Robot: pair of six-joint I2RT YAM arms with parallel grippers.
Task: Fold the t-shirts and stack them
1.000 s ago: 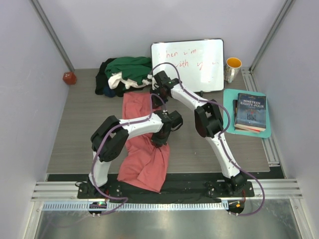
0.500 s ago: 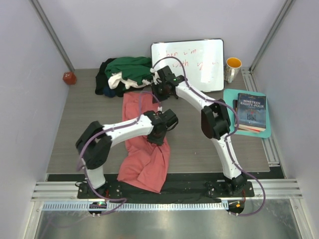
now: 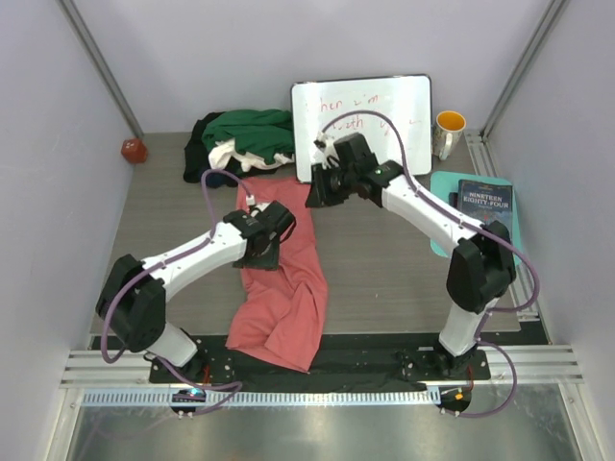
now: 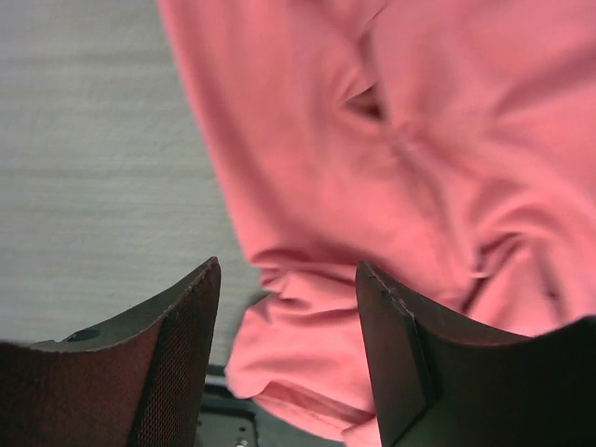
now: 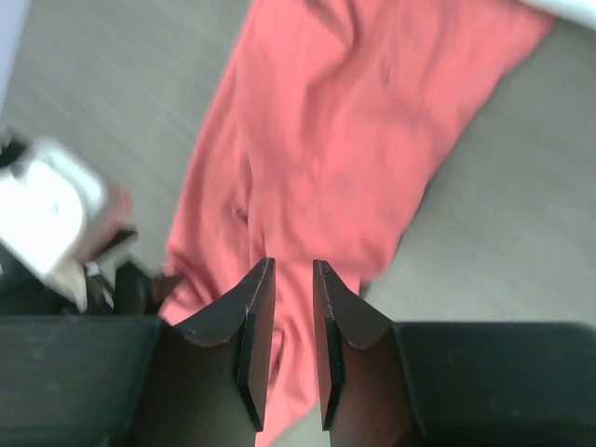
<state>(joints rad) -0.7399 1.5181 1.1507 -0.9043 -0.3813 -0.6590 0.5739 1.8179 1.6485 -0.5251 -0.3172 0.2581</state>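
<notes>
Item: salmon-pink t-shirt (image 3: pixel 283 312) is lying rumpled lengthwise on the table (image 3: pixel 384 279), its near end reaching past the front edge; the left arm is covering its middle in the overhead view. Right wrist view is blurring. Left gripper (image 4: pixel 289 270) is hovering above the shirt's side edge, fingers spread wide, gripping nothing. Right gripper (image 5: pixel 293 265) is hanging near the shirt's far end, fingers narrowly parted, pink cloth showing through the gap, nothing gripped.

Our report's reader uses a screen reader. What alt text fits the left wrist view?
A crumpled salmon-pink cloth t-shirt lies on a grey wood-grain table, filling the right of the view. The left gripper hangs above the shirt's edge, jaws open, holding nothing.
</notes>
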